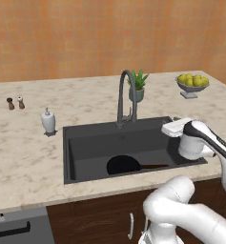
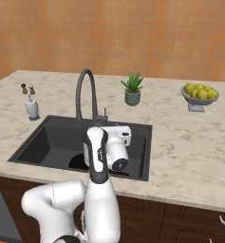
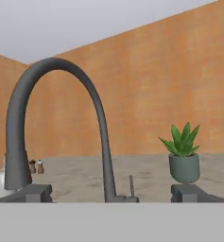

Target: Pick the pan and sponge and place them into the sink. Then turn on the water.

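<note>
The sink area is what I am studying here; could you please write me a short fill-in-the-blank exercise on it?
1. The pan lies inside the ____.
2. The potted plant stands on the counter behind the sink, between the faucet and the bowl of ____.
3. In the hand view, the fingers stand wide ____, pointing toward the faucet.

Missing words: sink; lemons; open

Glossy white rounded arm (image 2: 97, 199), black band along the forearm link, dark joint rings, white boxy hand
</note>
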